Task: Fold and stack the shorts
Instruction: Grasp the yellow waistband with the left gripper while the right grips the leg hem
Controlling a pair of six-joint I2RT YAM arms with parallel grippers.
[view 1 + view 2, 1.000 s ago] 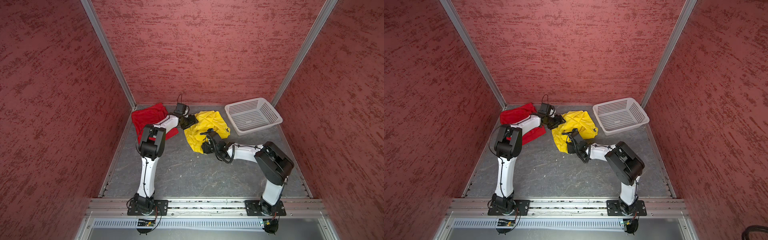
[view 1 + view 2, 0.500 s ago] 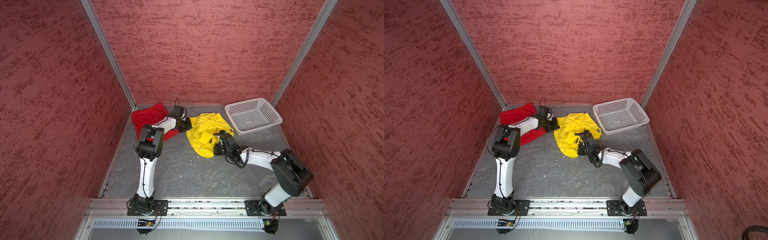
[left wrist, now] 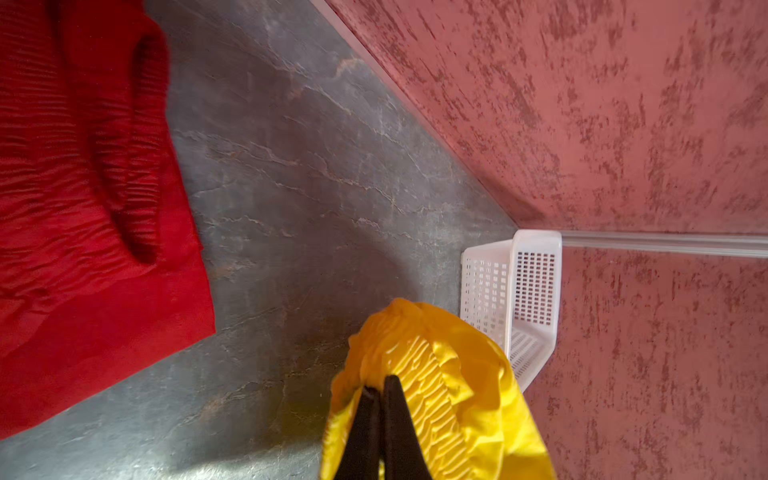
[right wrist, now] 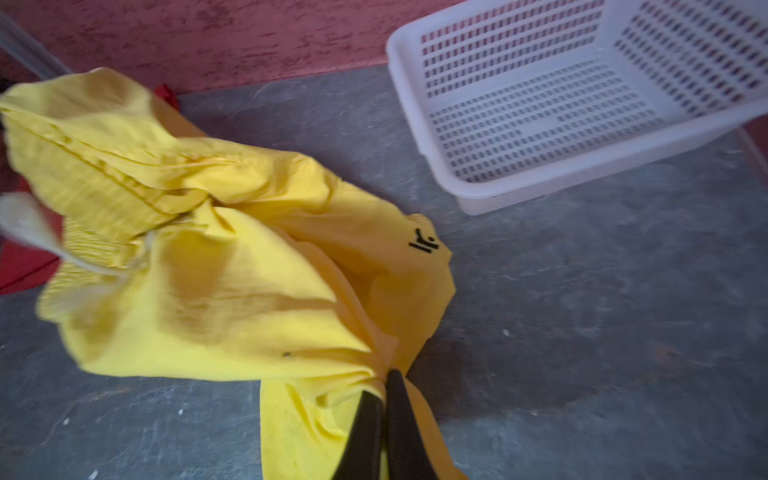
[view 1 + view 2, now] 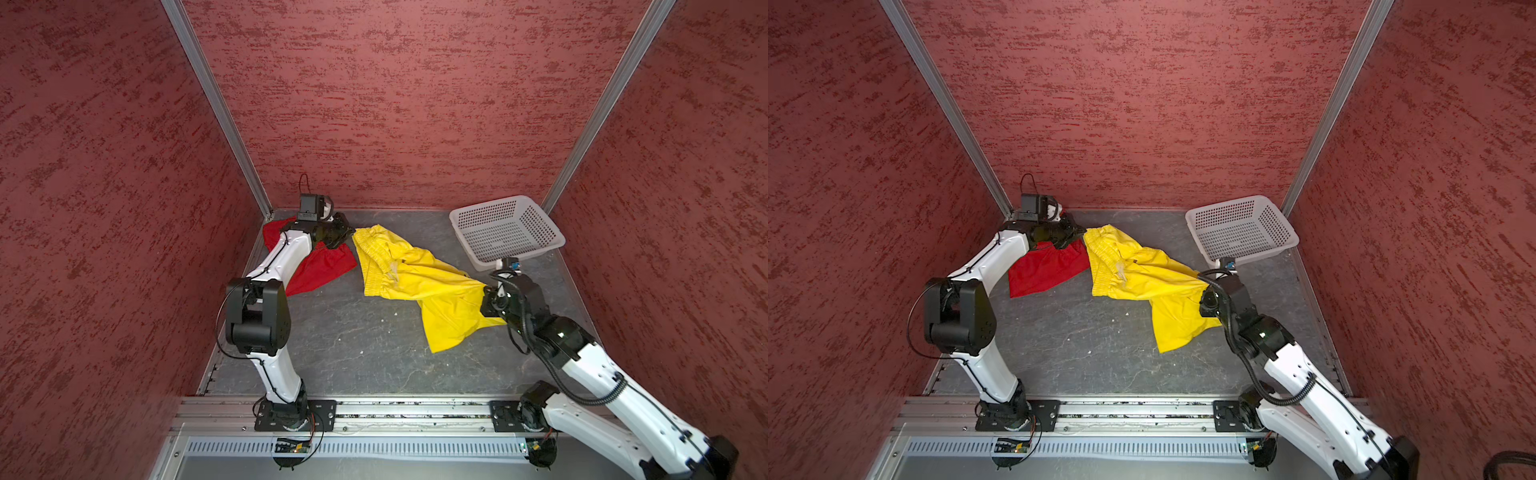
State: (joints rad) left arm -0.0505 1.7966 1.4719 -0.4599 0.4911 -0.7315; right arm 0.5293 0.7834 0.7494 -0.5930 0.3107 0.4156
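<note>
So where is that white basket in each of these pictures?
In a top view: white basket at the far right corner of the floor.
In a top view: the same far right corner.
Left wrist view: small, behind the yellow shorts, basket at.
Right wrist view: large, across bare floor from those shorts.
Shared landmark: the yellow shorts, near it everywhere.

Work surface: dark grey tabletop with pale, stone-like veining. At far left, close to the corner, the red shorts lie flat on it. At far right sits a white perforated basket. Between them the yellow shorts stretch across the middle; how much of that cloth rests on the surface cannot be told. Small pale specks dot the bare centre.
</note>
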